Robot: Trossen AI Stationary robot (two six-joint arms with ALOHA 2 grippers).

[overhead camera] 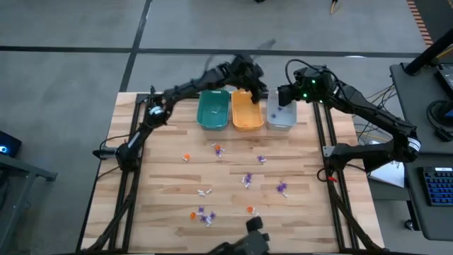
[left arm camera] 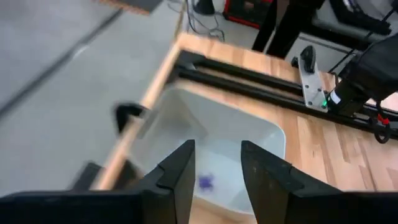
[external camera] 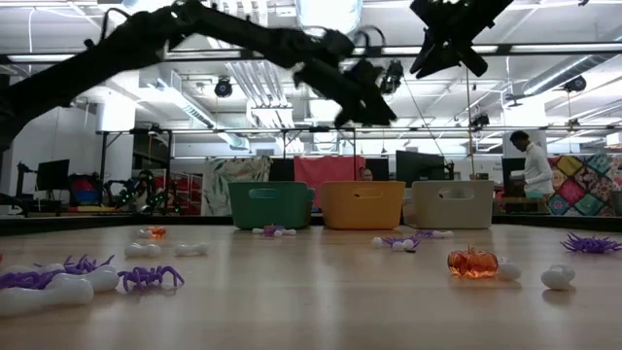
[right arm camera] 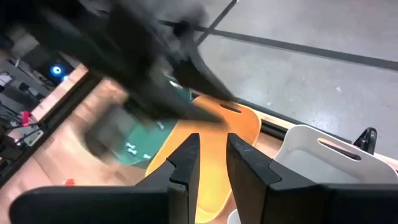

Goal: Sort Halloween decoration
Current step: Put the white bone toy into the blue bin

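Observation:
Small orange, purple and white trinkets (overhead camera: 247, 180) lie scattered over the wooden table, seen close up in the low view (external camera: 472, 262). Three bins stand in a row at the far edge: teal (overhead camera: 213, 110), orange (overhead camera: 247, 111) and grey (overhead camera: 281, 117). My left gripper (overhead camera: 256, 83) hovers open above the far ends of the orange and grey bins; its wrist view looks down into the grey bin (left arm camera: 249, 134), where a purple trinket (left arm camera: 205, 182) shows on the floor. My right gripper (overhead camera: 283, 95) hangs nearly closed over the grey bin, holding something (right arm camera: 211, 162).
White trinkets lie in the teal bin (right arm camera: 134, 149). The two arms are close together above the bins, the left arm (right arm camera: 155, 68) crossing right in front of the right wrist camera. Black rails (overhead camera: 320, 127) run along the table's sides. A person (external camera: 533, 165) stands far behind the table.

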